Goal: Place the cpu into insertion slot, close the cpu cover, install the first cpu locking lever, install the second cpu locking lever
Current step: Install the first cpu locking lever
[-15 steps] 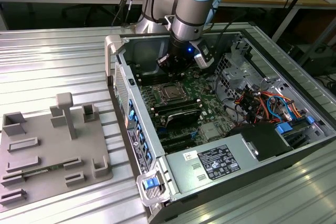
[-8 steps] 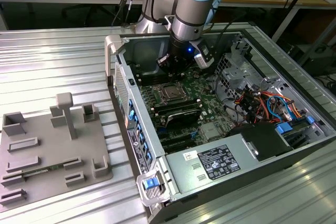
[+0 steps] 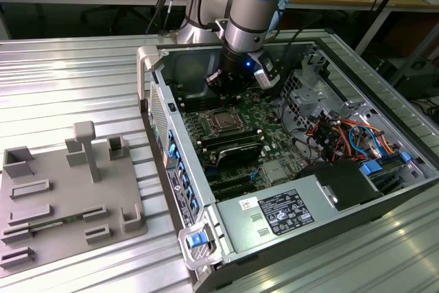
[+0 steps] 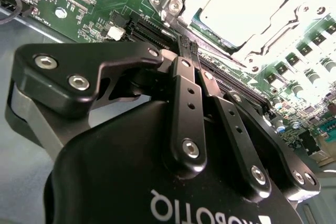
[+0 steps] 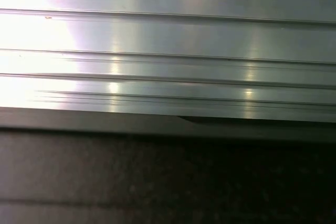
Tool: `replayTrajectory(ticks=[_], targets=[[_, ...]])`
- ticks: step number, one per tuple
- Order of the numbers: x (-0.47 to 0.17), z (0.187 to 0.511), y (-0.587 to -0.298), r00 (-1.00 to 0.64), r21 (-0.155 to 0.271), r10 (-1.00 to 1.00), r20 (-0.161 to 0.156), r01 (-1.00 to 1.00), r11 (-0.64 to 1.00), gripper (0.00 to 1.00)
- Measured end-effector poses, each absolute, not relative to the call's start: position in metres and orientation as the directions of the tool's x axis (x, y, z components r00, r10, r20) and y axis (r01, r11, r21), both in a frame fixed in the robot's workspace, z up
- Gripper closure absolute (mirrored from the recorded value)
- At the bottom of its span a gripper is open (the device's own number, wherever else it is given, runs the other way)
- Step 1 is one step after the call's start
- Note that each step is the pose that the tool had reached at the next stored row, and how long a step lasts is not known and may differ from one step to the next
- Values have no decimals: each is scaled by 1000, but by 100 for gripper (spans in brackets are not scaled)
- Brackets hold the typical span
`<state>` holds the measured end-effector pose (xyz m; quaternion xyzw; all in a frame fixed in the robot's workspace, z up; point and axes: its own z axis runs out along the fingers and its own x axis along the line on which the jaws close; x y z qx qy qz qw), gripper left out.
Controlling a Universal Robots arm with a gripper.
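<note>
- The cpu (image 4: 247, 9) sits in the insertion slot (image 3: 223, 122), mid-board inside the PC case (image 3: 384, 80); the cpu cover (image 4: 176, 3) frames it, looks down.
- Judged: chip light, stiff, fragile; the frame's thin metal, so you'd take it by the edges.
- Tool (image 4: 188, 45): fingers together, holding nothing, tips just beside the socket's far side.
- Arm hangs about vertical over the board's far side.

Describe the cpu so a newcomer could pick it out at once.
Start at the open computer case lying on the ribbed metal table and find the green motherboard under the arm's hand. The cpu is the pale silver square there, ringed by the metal cpu cover, unlike the long black memory slots beside it.
</note>
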<state>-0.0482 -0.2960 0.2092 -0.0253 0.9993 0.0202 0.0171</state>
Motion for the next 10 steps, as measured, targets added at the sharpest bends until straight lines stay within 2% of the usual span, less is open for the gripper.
replayTrajectory(ticks=[10], targets=[[-47, 205, -301, -998, 39, -50, -35, -51, 998, 89]])
